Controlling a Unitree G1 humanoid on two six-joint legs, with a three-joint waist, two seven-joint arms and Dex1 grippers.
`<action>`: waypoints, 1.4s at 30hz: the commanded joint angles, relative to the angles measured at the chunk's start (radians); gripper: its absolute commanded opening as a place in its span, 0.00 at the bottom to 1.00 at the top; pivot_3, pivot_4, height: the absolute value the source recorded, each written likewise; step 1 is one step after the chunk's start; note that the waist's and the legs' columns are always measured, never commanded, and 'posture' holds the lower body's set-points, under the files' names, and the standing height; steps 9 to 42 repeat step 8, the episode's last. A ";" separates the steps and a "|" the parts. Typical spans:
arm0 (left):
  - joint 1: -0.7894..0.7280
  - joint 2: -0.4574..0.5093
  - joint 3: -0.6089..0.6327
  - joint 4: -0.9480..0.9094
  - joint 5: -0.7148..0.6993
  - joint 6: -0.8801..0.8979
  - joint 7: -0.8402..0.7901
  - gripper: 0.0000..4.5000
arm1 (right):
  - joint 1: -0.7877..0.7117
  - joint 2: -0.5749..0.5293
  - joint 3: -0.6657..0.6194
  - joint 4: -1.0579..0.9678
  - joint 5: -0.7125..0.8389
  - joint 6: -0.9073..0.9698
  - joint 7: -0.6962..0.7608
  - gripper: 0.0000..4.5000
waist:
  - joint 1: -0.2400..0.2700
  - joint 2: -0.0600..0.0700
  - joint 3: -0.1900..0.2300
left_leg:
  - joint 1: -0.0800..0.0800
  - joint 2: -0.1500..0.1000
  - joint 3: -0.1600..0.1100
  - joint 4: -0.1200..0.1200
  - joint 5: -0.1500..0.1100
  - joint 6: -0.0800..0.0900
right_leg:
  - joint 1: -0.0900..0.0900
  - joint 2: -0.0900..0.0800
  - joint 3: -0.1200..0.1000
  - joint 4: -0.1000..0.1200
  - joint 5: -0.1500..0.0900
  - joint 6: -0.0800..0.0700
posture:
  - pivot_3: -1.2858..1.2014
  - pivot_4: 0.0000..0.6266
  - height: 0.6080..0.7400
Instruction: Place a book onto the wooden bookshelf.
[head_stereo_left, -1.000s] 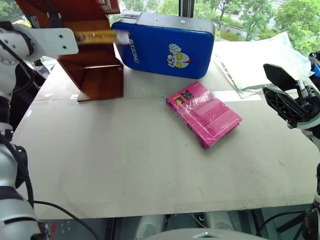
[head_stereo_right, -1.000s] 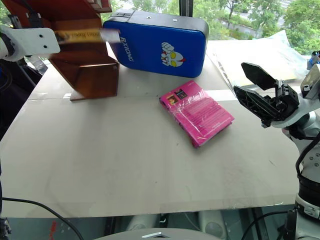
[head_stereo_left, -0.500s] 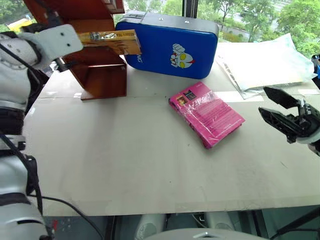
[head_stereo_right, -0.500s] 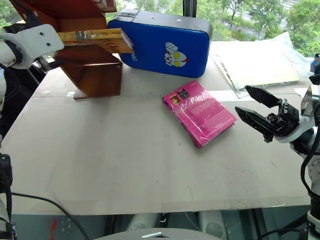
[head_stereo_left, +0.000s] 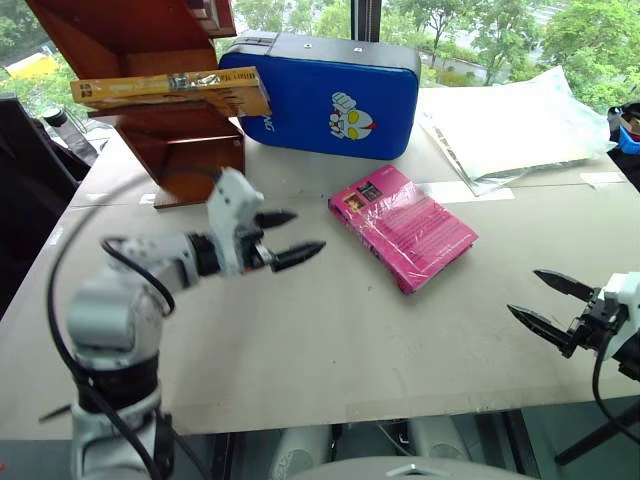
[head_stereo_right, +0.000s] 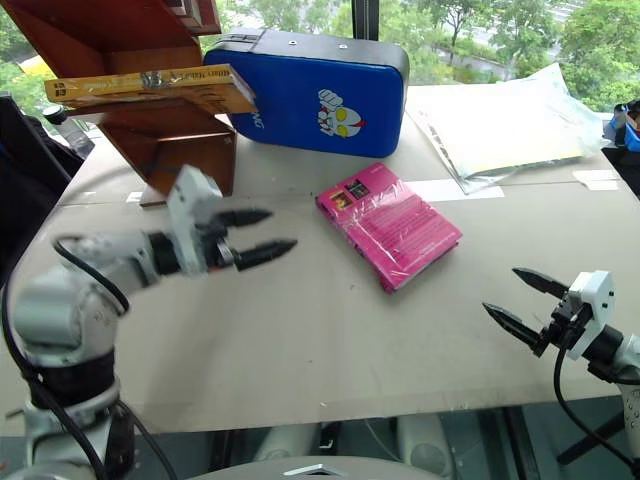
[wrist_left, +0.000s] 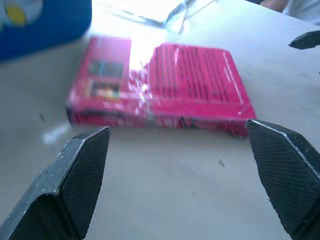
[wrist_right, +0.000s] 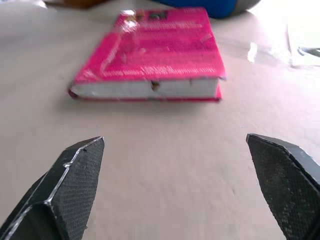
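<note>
The yellow-gold book lies flat on a ledge of the reddish-brown wooden bookshelf at the table's far left, its right end sticking out past the wood. No gripper touches it. My left gripper hovers low over the table in front of the shelf, open and holding nothing, pointing toward the pink book. The left wrist view has that pink book just beyond the spread fingers. My right gripper is open and holding nothing near the table's front right, facing the pink book.
A blue hard case stands behind the pink book, next to the shelf. A clear plastic sheet lies at the back right. The beige table is bare between the two grippers except for the pink book.
My left gripper has let go of the yellow book, which stays on the shelf, and has dropped down toward the table's middle. My right gripper has sunk toward the front right edge.
</note>
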 joint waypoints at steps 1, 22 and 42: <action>0.126 -0.068 -0.003 -0.016 0.066 -0.196 0.127 0.99 | 0.003 0.014 0.003 0.035 -0.073 -0.100 -0.049 1.00 | 0.013 0.000 0.000 | 0.000 0.000 0.000 0.000 0.000 0.000 | 0.000 0.000 0.000 0.000 0.000 0.000 | 0.52 0.24 1.00; 0.349 -0.125 -0.040 0.027 0.094 -0.437 0.168 0.99 | 0.019 0.034 0.005 0.078 -0.065 -0.165 -0.043 1.00 | 0.039 0.001 -0.001 | -0.001 0.000 0.000 0.000 0.000 0.000 | 0.000 -0.002 0.000 -0.003 -0.002 -0.005 | 0.52 0.24 1.00; 0.349 -0.125 -0.040 0.027 0.094 -0.437 0.168 0.99 | 0.019 0.034 0.005 0.078 -0.065 -0.165 -0.043 1.00 | 0.039 0.001 -0.001 | -0.001 0.000 0.000 0.000 0.000 0.000 | 0.000 -0.002 0.000 -0.003 -0.002 -0.005 | 0.52 0.24 1.00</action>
